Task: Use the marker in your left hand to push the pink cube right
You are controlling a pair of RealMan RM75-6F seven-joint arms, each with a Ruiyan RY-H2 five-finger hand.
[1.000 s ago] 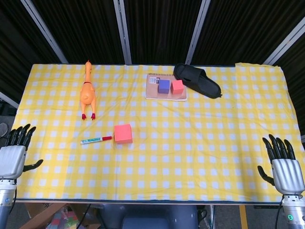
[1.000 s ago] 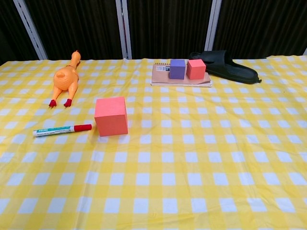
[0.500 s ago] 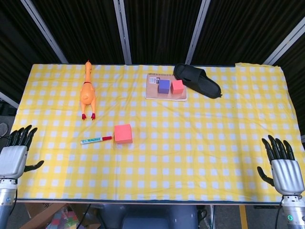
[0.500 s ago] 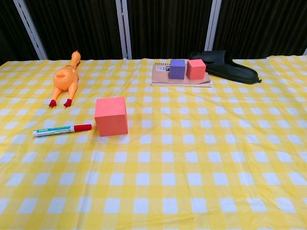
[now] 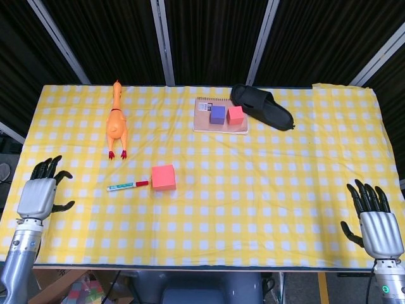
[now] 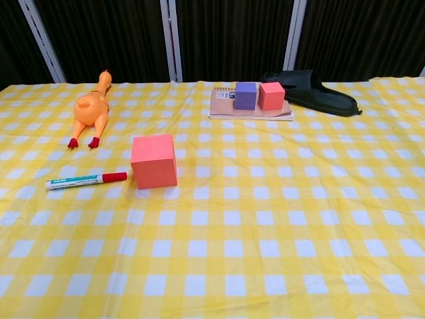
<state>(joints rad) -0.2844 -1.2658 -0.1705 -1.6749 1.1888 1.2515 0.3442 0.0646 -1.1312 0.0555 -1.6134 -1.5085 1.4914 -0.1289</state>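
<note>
Since a second ago my empty, spread left hand moves toward the untouched marker; pink cube not pushed yet.

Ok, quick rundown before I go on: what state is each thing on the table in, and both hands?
marker: capped, lying flat, red cap end near the pink cube, unheld
pink cube: sitting on the cloth, untouched
left hand: open, holding nothing
right hand: open, holding nothing
rubber chicken: lying down
notebook: closed, flat
purple cube: resting on notebook
small red cube: resting on notebook
black slipper: lying beside the notebook
</note>
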